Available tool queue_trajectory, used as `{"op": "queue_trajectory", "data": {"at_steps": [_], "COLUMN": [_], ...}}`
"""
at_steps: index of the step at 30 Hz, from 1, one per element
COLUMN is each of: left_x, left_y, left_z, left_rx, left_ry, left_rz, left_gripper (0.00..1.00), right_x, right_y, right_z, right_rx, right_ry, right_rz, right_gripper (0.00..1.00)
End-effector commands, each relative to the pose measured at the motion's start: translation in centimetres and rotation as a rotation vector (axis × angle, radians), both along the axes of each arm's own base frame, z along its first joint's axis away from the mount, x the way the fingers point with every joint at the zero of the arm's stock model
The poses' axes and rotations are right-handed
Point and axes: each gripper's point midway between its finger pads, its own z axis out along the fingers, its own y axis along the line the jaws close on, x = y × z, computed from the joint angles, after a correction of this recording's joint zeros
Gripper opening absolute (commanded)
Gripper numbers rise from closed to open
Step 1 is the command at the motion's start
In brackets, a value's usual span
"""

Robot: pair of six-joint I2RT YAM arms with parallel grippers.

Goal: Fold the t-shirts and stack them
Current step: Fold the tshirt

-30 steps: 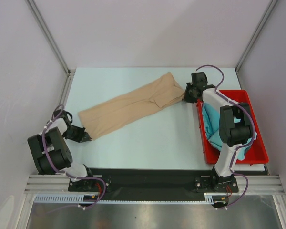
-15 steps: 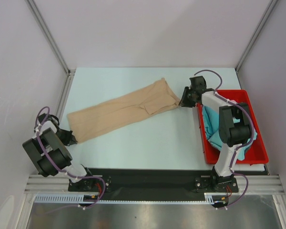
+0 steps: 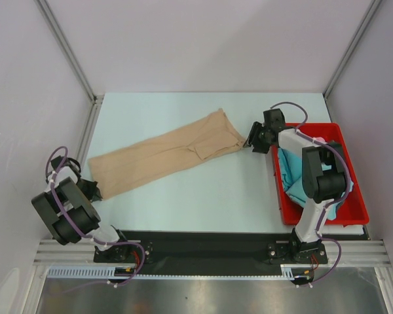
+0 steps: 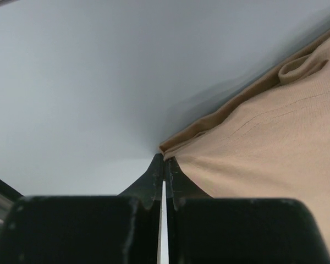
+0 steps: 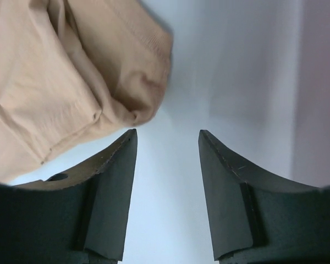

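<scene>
A tan t-shirt (image 3: 164,152), folded into a long narrow strip, lies slantwise on the pale table from near left to far right. My left gripper (image 3: 97,191) is shut on its near-left corner (image 4: 170,151); the jaws are pressed together on the cloth edge. My right gripper (image 3: 250,139) is open and empty just off the strip's far-right end (image 5: 137,113), the cloth lying beside its left finger (image 5: 113,181). A teal t-shirt (image 3: 293,171) lies crumpled in the red bin.
The red plastic bin (image 3: 344,140) stands at the right edge of the table, under the right arm. A metal frame rail (image 3: 88,134) runs along the table's left side, close to the left gripper. Grey walls enclose the back and sides.
My left gripper has pulled the shirt's near corner to the left and nearer. My right gripper has opened, let go of the far end and moved slightly nearer and lower.
</scene>
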Motion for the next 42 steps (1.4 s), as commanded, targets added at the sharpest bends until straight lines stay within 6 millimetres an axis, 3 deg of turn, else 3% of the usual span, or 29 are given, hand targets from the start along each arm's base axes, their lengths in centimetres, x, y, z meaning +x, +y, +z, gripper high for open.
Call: {"op": "queue_trajectory", "data": {"at_steps": [1,10,12,17,27,29,31,32,33,38,42], "left_x": [-1.8,-1.5,-1.6,-1.7,-1.8,-1.9,-2.1,-2.2,-2.3,-2.8,-3.2], "left_y": [1.5,1.2,1.2,1.1,0.8,0.7,0.6,0.5,0.4,-0.1,-0.2], "left_z": [0.1,0.1,0.2,0.3,0.0,-0.1,-0.2,-0.3,-0.4,-0.8,-1.0], "left_rx": [0.080,0.072,0.076,0.078,0.069,0.068,0.067,0.063,0.059,0.047,0.042], "left_ry": [0.068,0.040,0.041,0.034,0.032,0.035,0.040,0.043,0.045,0.058,0.074], "left_rz": [0.014,0.007,0.005,0.003,0.007,0.009,0.009,0.009,0.010,0.023,0.037], "left_gripper": [0.00,0.00,0.00,0.00,0.00,0.00,0.00,0.00,0.00,0.00,0.00], "right_x": [2.3,5.2,5.2,5.6,5.4,5.6,6.1,6.5,6.9,8.7,9.3], "right_y": [-1.0,0.0,0.3,0.6,1.9,1.3,0.8,0.1,-0.2,-2.5,-2.8], "right_z": [3.5,2.0,0.8,0.3,-1.8,-2.1,-1.9,-2.1,-1.9,-1.0,-0.2], "right_rx": [0.113,0.167,0.165,0.153,0.117,0.078,0.037,-0.006,-0.034,-0.179,-0.255], "right_ry": [-0.041,-0.013,0.019,0.025,0.070,0.059,0.046,0.038,0.020,-0.054,-0.083], "right_rz": [-0.166,-0.175,-0.159,-0.153,-0.104,-0.106,-0.108,-0.119,-0.107,-0.113,-0.070], "right_gripper": [0.53,0.32,0.33,0.38,0.34,0.29,0.18,0.12,0.00,0.00,0.00]}}
